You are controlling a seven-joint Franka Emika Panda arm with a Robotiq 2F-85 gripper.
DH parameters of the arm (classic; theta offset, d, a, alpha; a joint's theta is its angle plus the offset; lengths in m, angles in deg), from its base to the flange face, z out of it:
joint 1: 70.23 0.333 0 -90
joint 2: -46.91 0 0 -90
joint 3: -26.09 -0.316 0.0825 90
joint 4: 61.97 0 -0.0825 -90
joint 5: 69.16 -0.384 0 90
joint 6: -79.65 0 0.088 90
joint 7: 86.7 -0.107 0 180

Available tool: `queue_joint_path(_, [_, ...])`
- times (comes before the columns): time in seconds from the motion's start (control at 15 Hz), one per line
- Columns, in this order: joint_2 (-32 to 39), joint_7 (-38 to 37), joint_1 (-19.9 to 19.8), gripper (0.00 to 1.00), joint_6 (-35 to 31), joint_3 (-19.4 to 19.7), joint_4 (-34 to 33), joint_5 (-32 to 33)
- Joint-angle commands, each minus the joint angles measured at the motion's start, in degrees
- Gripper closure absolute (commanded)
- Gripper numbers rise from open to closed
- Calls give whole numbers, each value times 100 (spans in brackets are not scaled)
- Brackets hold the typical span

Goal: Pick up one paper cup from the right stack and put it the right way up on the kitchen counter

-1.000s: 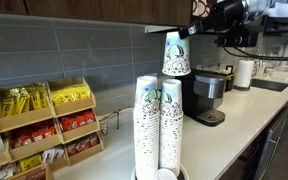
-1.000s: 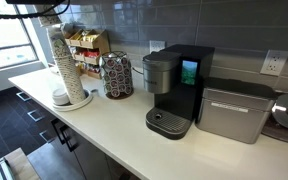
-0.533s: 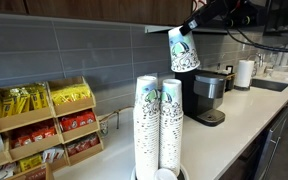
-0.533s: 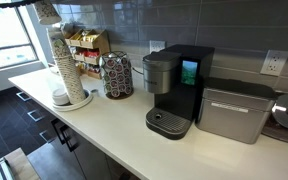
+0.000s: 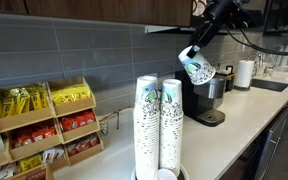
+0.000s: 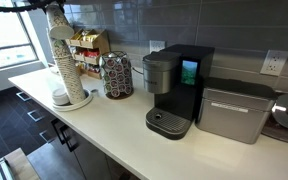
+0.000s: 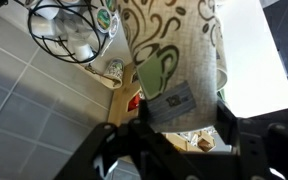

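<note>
Stacks first, nearest us in an exterior view: the right stack (image 5: pixel 170 122) and its twin column (image 5: pixel 146 122) stand upright, touching side by side, at the near end of the desk (image 5: pixel 239 118). Both columns are cups nested mouth down, with speckled print and green logos. Seen from the opposite side, the stack (image 6: pixel 60 55) sits on a white tray (image 6: pixel 79 100) at the desk's end, near the front edge.

Above and just beyond the stacks we note the paper cup (image 5: pixel 197 68) in the air, well clear of the desk. It is tilted, its wide mouth pointing down and away from the stacks. The gripper (image 5: pixel 190 53) is clamped on its narrow end. In the wrist view the gripper (image 7: pixel 182 122) has one finger on each side of the cup wall, swirled print and green logo filling the frame.

Behind the cup, against the back edge, stands a black coffee machine (image 5: pixel 208 97). A snack rack (image 5: pixel 44 125) sits along the same edge by the tiled wall. Farthest off, toward the far end, is a paper towel roll (image 5: pixel 244 74).
</note>
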Motion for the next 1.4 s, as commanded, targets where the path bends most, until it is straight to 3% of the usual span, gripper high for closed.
queue_joint_path(0.0, [45, -118, 364, 35, -79, 230, -11, 162])
queue_joint_path(0.33, [2, -117, 438, 35, -79, 259, -40, 151])
queue_joint_path(0.4, [2, -117, 438, 60, -79, 259, -41, 151])
queue_joint_path(0.53, [7, -282, 74, 60, -227, 228, 299, 862])
queue_joint_path(0.87, [-101, -147, -184, 60, -387, 620, 1553, 2271])
queue_joint_path(1.2, [102, 195, -42, 60, -445, 1073, 2477, 2255])
queue_joint_path(1.27, [117, -12, -83, 35, -323, 993, 2164, 2273])
queue_joint_path(1.33, [145, 51, -83, 35, -341, 1024, 2307, 2267])
